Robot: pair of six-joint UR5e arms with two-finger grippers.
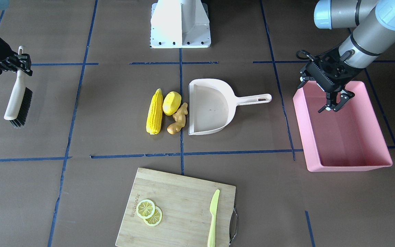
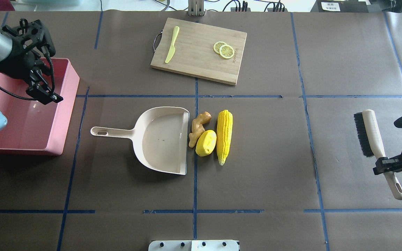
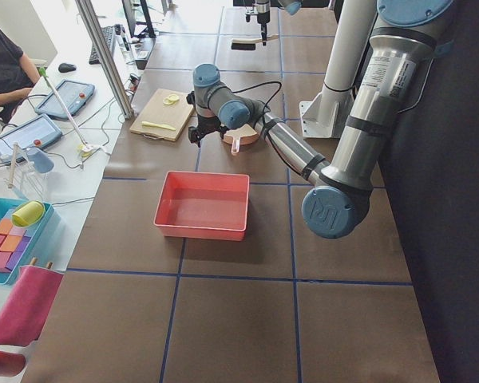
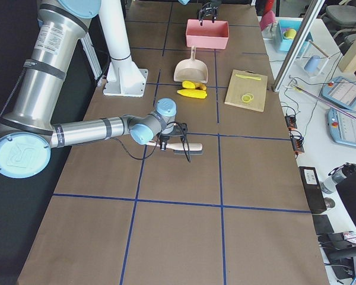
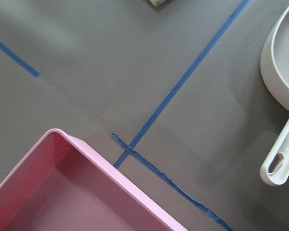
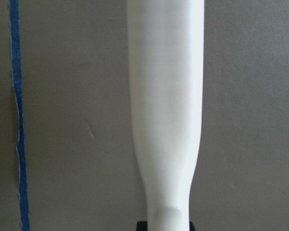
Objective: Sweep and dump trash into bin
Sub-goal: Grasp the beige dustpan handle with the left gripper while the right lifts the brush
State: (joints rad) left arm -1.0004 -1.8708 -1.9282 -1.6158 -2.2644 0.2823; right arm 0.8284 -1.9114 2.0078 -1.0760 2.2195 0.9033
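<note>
The trash lies mid-table in a row: a corn cob (image 1: pixel 154 111) (image 2: pixel 224 136), a lemon-like fruit (image 1: pixel 171 103) (image 2: pixel 206 143) and a ginger root (image 1: pixel 178 118) (image 2: pixel 197 127). The ginger is at the open edge of a cream dustpan (image 1: pixel 211 106) (image 2: pixel 162 139). The pink bin (image 1: pixel 300 123) (image 2: pixel 70 87) (image 5: pixel 111 173) is empty. My left gripper (image 1: pixel 334 104) (image 2: pixel 44 94) hangs open and empty over the bin. My right gripper (image 1: pixel 21 63) (image 2: pixel 384 164) is shut on the handle of a brush (image 1: pixel 17 103) (image 2: pixel 372 136) (image 6: pixel 166 120), far to the side of the trash.
A wooden cutting board (image 1: pixel 180 209) (image 2: pixel 201 52) at the far side holds two lemon slices (image 1: pixel 149 211) (image 2: pixel 223 50) and a lime-green knife (image 1: pixel 213 216) (image 2: pixel 171 45). The robot's white base (image 1: pixel 180 24) stands at the near edge. Blue tape lines cross the brown table.
</note>
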